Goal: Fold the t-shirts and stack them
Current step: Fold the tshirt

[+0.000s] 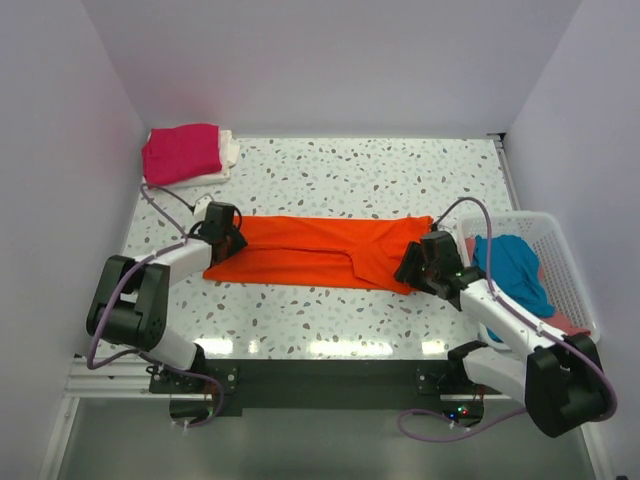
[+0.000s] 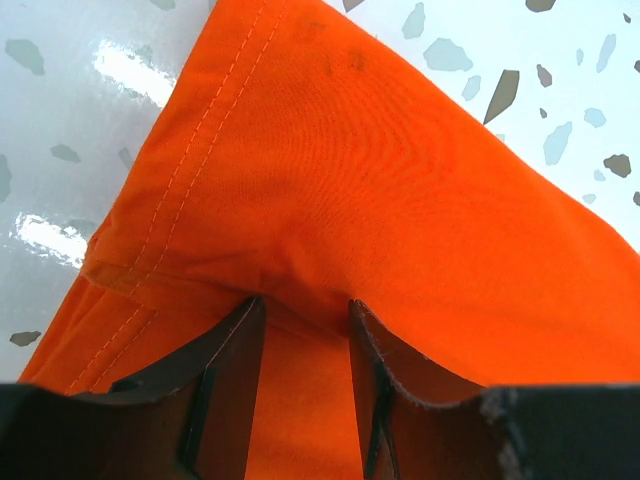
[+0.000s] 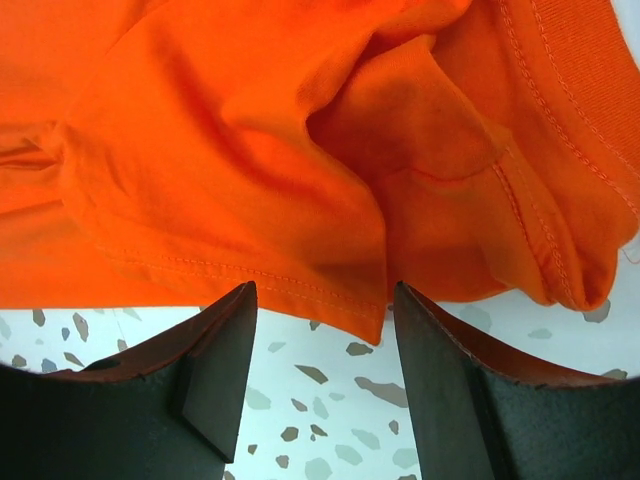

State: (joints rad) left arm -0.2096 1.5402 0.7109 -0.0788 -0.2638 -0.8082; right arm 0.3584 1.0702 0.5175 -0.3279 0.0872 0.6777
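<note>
- While my left gripper closes on the orange t-shirt mid-table, my right gripper gapes.
- White basket: one teal t-shirt, perhaps one salmon.
- Far corner: one magenta t-shirt atop white.

T-shirts: 1 orange t-shirt partly folded on the table; 1 magenta-pink t-shirt folded on top of 1 white t-shirt; 1 teal-blue t-shirt and 1 salmon-pink t-shirt lying in the basket. Baskets: 1. Robot arms: 2, with 1 gripper each, the left gripper and the right gripper.
</note>
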